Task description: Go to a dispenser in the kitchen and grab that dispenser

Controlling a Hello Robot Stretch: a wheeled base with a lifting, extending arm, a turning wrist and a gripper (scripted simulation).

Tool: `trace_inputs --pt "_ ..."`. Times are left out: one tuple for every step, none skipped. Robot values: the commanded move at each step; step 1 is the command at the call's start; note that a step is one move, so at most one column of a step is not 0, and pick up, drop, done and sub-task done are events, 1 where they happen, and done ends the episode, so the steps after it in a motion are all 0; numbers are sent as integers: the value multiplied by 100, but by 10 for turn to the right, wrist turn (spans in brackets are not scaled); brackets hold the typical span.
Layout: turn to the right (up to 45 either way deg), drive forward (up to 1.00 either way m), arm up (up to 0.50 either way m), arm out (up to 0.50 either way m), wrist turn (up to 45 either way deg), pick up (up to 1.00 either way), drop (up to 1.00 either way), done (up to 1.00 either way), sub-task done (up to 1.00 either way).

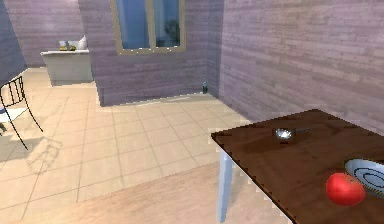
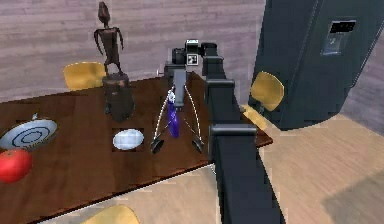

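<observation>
dark wooden table (image 2: 80,185) on a pale tiled floor (image 1: 120,130), plank walls around. the arm (image 2: 232,150) reaches over the tabletop. a slim blue bottle (image 2: 176,120), dispenser-like, stands on the wood at the gripper (image 2: 178,143), between its fingers. cannot tell how the jaws are set or whether they hold it. small grey bowl (image 2: 128,140) at the bottle's 9 o'clock, dark statue (image 2: 110,45) at 10, dark fridge (image 2: 320,70) at 2. red apple (image 2: 12,165) near the table's 8 o'clock edge.

One table (image 2: 80,175), one statue (image 2: 110,48), two bowls (image 2: 30,135) (image 2: 128,140), one red fruit (image 2: 10,165), one blue bottle (image 2: 176,122).
</observation>
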Motion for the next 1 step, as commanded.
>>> trace_inputs --pt "0 0 0 0 450 0 0 0 0"
